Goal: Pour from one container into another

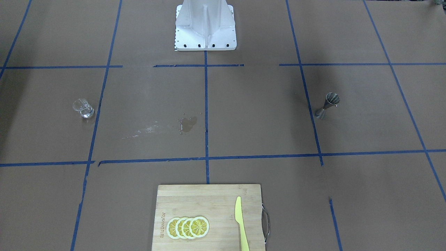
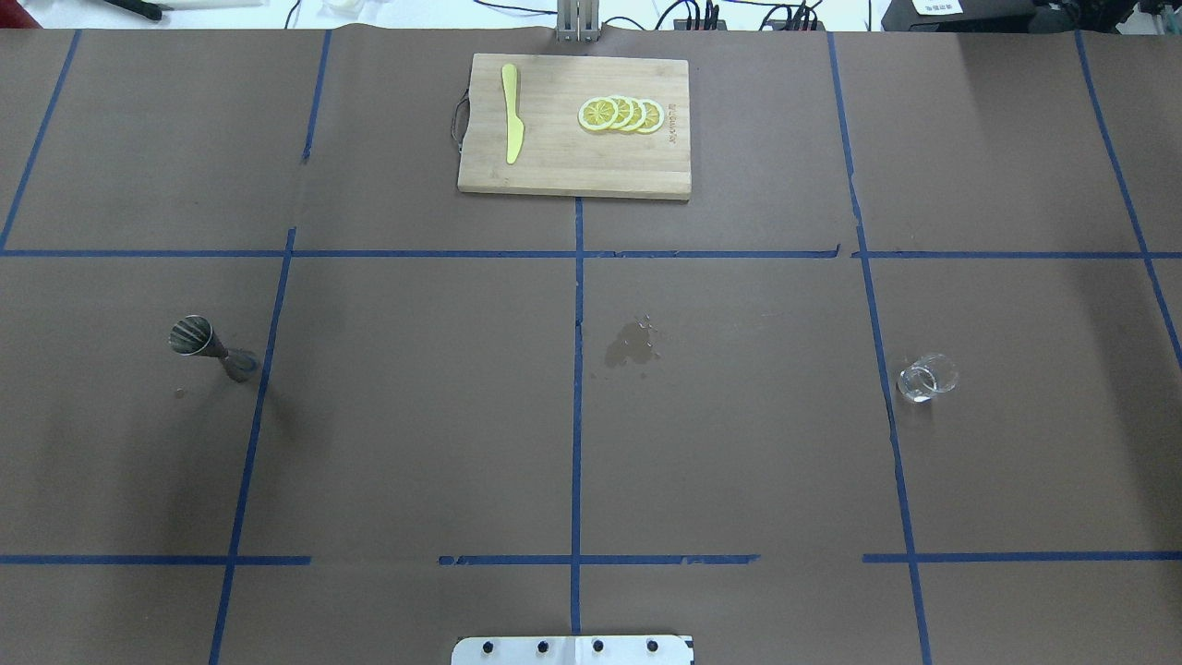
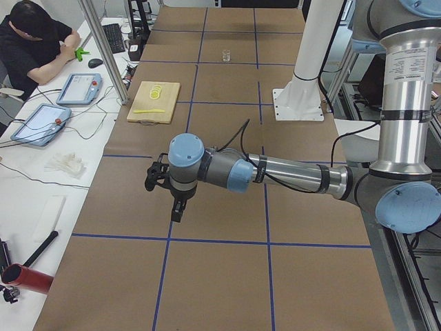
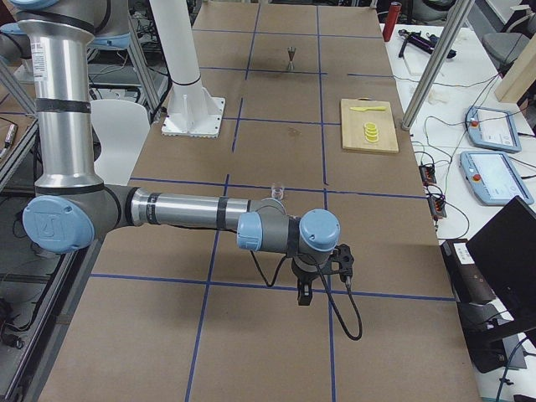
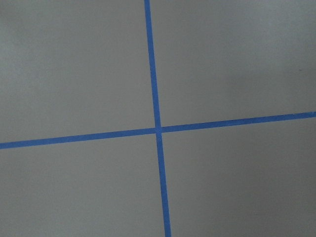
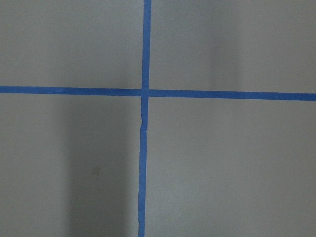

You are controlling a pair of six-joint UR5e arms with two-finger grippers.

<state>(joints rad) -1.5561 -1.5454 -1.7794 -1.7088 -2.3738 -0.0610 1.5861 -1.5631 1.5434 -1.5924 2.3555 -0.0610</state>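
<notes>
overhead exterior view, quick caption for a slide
Steel jigger at left, glass cup at right, wet patch between them, cutting board beyond.

The clear cup (image 2: 926, 379) stands upright at the right. The silvery hourglass jigger (image 2: 211, 347) stands upright at the left, well apart.

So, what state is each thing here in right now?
glass cup: upright, not held, fill unclear
jigger: upright, not held
lemon slices: overlapping on cutting board
knife: flat on that board
wet patch: spilled, between cup and jigger
left gripper: aloft, open or shut unclear
right gripper: aloft, open or shut unclear
</notes>
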